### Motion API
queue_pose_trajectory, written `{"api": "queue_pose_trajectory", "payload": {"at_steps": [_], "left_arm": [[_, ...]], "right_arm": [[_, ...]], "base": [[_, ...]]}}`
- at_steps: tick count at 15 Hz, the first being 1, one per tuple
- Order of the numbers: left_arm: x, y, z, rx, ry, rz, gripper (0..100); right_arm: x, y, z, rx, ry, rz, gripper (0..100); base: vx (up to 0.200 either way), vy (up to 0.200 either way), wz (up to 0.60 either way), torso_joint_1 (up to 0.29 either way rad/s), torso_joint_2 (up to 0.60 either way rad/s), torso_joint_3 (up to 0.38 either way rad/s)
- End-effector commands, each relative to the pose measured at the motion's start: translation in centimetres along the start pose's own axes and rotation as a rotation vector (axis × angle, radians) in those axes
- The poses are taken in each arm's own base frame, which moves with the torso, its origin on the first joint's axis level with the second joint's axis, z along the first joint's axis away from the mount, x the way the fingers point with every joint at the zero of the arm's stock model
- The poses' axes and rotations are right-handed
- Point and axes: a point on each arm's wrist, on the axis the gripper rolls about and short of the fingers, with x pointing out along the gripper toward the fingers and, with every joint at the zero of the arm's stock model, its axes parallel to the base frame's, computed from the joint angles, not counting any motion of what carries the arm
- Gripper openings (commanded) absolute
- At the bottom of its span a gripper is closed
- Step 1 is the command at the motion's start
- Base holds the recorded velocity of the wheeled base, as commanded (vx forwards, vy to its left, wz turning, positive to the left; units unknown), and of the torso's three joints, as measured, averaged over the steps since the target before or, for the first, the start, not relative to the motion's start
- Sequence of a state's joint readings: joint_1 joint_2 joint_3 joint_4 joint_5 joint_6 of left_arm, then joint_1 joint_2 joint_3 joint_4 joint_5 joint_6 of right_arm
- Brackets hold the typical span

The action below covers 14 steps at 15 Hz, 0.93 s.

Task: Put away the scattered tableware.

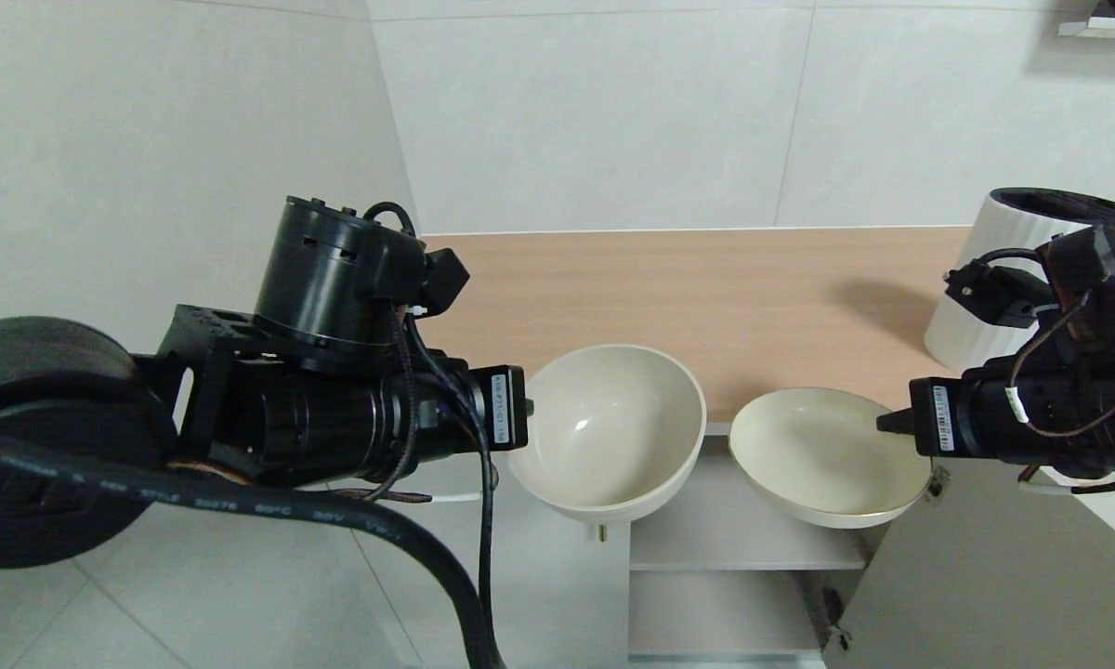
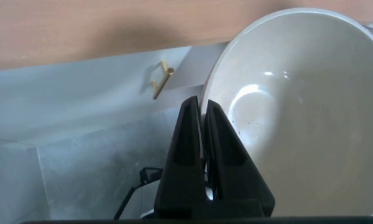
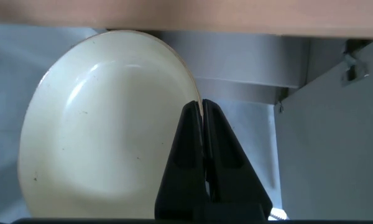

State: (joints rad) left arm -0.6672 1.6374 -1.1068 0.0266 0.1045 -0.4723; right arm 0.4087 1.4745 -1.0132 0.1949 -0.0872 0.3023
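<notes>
Left gripper (image 1: 530,406) (image 2: 203,118): we see it pinching the deep glossy cream bowl (image 1: 613,427) (image 2: 298,112) at nine o'clock, mouth tilted upward.
Right gripper (image 1: 885,423) (image 3: 202,118): pinching the shallow cream dish (image 1: 818,455) (image 3: 105,124) at three o'clock.

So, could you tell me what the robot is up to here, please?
It holds a piece of tableware in each claw, pinched by the rim. The left claw grips a deep bowl, the right claw a shallower bowl. Both hang before the open cabinet under the wooden counter, not yet on a shelf.
</notes>
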Motion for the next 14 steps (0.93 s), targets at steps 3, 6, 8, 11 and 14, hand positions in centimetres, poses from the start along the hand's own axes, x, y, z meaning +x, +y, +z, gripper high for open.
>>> {"api": "queue_pose_trajectory", "payload": {"at_steps": [3,6,8,11,14], "left_arm": [[0.19,0.02,-0.09,0.000,0.005,0.002,0],[0.19,0.03,-0.10,0.001,0.007,0.003,0],[0.19,0.03,-0.10,0.001,0.007,0.003,0],[0.25,0.03,-0.13,0.001,0.008,0.004,0],[0.35,0.04,-0.17,0.001,0.011,0.005,0]], "right_arm": [[0.40,-0.01,-0.09,-0.001,0.012,-0.004,0],[0.45,-0.01,-0.10,-0.001,0.013,-0.005,0],[0.55,0.00,-0.12,-0.001,0.016,-0.006,0],[0.70,0.00,-0.15,-0.002,0.021,-0.007,0],[0.81,-0.01,-0.21,-0.008,0.025,-0.008,0]], "base": [[0.000,0.000,0.00,-0.168,0.41,0.238],[0.000,0.000,0.00,-0.181,0.47,0.281],[0.000,0.000,0.00,-0.173,0.47,0.293],[0.000,0.000,0.00,-0.160,0.47,0.297],[0.000,0.000,0.00,-0.132,0.45,0.318]]}}
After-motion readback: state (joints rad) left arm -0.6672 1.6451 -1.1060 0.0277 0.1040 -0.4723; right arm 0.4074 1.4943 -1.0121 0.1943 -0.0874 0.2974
